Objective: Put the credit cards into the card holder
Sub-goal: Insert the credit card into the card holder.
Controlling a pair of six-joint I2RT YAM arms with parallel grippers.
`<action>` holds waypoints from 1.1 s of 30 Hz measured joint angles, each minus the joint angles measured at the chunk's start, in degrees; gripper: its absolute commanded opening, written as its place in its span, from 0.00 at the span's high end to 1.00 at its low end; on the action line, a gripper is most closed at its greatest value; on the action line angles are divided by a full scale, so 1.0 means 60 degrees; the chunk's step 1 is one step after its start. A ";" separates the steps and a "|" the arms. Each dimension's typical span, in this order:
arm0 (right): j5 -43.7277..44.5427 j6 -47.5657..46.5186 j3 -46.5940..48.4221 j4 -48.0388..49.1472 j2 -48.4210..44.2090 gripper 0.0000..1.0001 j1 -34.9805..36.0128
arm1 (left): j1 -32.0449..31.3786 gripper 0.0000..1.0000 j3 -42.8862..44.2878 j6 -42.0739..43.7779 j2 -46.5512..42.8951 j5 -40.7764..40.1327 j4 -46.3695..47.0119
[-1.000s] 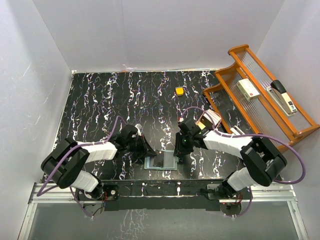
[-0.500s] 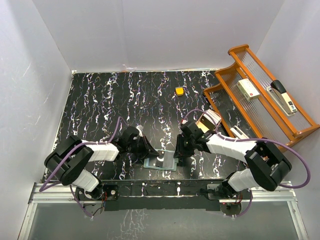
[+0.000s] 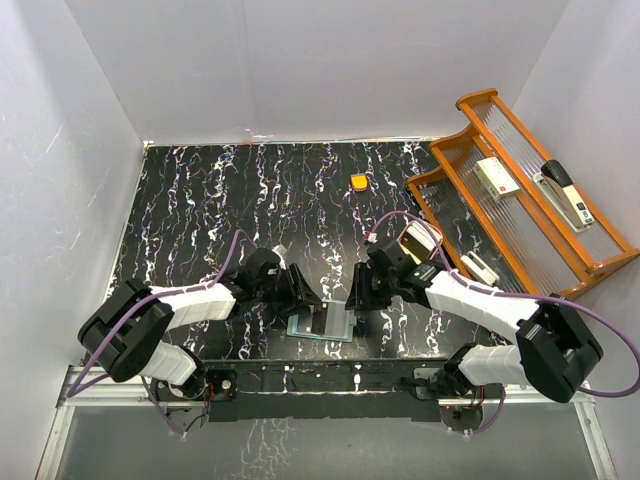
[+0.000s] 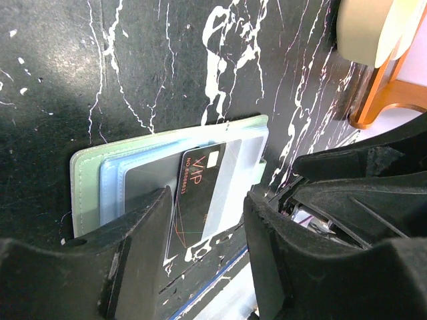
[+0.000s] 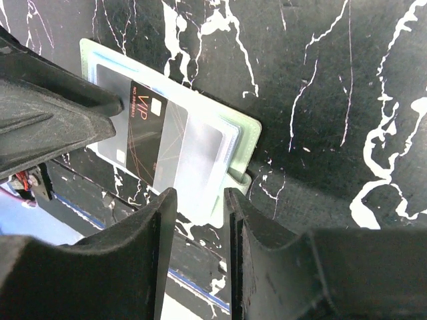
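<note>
The pale green card holder [image 3: 322, 326] lies open and flat near the table's front edge. One dark credit card [image 4: 197, 190] printed "VIP" rests aslant across its clear inner pockets; I cannot tell whether it sits inside a pocket. My left gripper [image 3: 304, 296] hangs over the holder's left half, open, with the card [image 5: 144, 127] below the gap and neither finger touching it. My right gripper [image 3: 356, 300] is open over the right half by the snap tab [image 5: 241, 180], holding nothing. The left wrist view shows the holder's green edge [image 4: 81, 187] beyond the left gripper [image 4: 207, 203]; the right wrist view shows the holder [image 5: 245, 128] beyond the right gripper [image 5: 200, 197].
A small orange block [image 3: 358, 182] lies at mid-table towards the back. A wooden two-tier rack [image 3: 455, 150] stands at the right with a stapler [image 3: 564, 194] and a white box [image 3: 496, 177]. A tan dish [image 3: 414, 241] sits behind the right wrist.
The left gripper was shut at the card and has opened, leaving the card on the holder. The right gripper's jaws have widened, and that arm has stretched out flatter.
</note>
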 measured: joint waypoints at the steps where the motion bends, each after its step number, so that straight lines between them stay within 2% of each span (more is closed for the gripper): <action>1: -0.0033 0.0069 -0.0066 0.0029 -0.0073 0.67 0.0000 | 0.0000 0.53 0.0015 0.0011 0.0000 -0.0004 -0.0025; 10: -0.0594 0.0652 -0.1002 0.0495 -0.0266 0.67 0.0000 | -0.0066 0.51 0.0029 0.0004 0.0004 -0.0004 -0.0040; 33: -0.1249 0.0998 -0.1596 0.2284 0.0346 0.66 0.0047 | -0.0568 0.49 0.0062 -0.0692 0.0707 0.0288 0.0922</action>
